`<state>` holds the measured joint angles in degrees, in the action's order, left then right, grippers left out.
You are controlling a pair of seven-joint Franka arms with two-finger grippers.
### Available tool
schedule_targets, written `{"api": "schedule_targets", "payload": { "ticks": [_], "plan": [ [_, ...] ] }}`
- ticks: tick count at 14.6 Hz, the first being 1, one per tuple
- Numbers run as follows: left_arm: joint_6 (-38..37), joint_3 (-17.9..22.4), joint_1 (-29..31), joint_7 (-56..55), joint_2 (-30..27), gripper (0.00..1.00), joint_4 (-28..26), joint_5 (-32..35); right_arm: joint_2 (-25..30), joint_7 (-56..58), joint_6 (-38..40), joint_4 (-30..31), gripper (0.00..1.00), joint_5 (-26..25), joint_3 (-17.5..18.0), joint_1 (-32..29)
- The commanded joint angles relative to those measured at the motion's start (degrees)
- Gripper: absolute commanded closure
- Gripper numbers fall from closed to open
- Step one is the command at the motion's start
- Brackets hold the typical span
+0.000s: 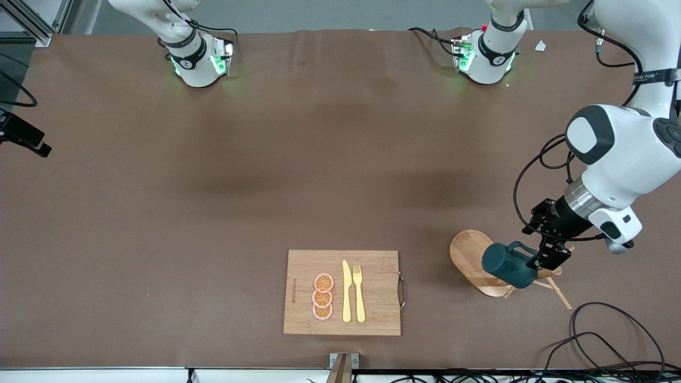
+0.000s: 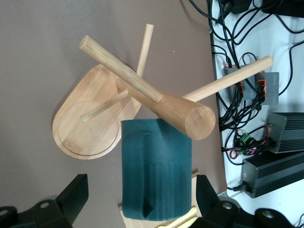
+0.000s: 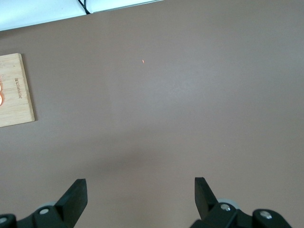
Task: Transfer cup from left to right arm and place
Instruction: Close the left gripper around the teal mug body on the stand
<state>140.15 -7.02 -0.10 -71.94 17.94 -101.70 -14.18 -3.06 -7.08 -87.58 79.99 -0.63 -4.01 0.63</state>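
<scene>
The dark teal ribbed cup hangs tilted on a peg of a wooden mug tree at the left arm's end of the table. My left gripper is at the cup, open. In the left wrist view the cup lies between the two fingers of the left gripper, with a gap showing on each side, under the tree's thick post. My right gripper is open with nothing in it over bare brown table; it shows at the left edge of the front view.
A wooden cutting board sits near the table's front edge, bearing three orange slices, a yellow knife and a fork. Black cables lie at the near corner by the left arm. The board's corner shows in the right wrist view.
</scene>
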Motion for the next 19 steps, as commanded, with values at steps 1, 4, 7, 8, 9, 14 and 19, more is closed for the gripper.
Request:
{"api": "schedule_targets", "payload": {
  "ticks": [1, 4, 7, 8, 9, 14, 19],
  "plan": [
    [3.4, -0.2, -0.1, -0.1, -0.4, 0.0, -2.0, -1.2, 0.2, 0.1, 0.6, -0.4, 0.0, -0.1, 0.3, -0.2],
    [6.6, -0.3, -0.5, -0.1, 1.4, 0.0, -2.0, -1.2, 0.2, 0.2, 0.6, -0.4, 0.0, -0.1, 0.3, -0.2],
    [10.4, -1.3, -0.6, -0.1, 3.1, 0.0, -1.8, -1.2, 0.2, 0.1, 0.6, -0.4, 0.0, -0.1, 0.3, -0.2],
    [11.8, -1.4, -0.7, -0.1, 3.9, 0.0, -1.7, -1.2, 0.2, 0.1, 0.6, -0.4, 0.0, -0.1, 0.3, -0.2],
    [12.9, -1.8, -0.8, -0.1, 4.6, 0.0, -1.6, -1.2, 0.2, 0.1, 0.6, -0.4, 0.0, -0.1, 0.3, -0.2],
    [15.8, -2.3, -0.9, -0.2, 6.6, 0.0, -0.5, -1.2, 0.2, 0.1, 0.6, -0.4, 0.0, -0.1, 0.4, -0.1],
    [15.9, -2.4, -0.9, -0.4, 6.8, 0.14, -0.4, -1.6, 0.2, 0.1, 0.6, -0.4, 0.0, -0.1, 0.3, -0.1]
  ]
}}
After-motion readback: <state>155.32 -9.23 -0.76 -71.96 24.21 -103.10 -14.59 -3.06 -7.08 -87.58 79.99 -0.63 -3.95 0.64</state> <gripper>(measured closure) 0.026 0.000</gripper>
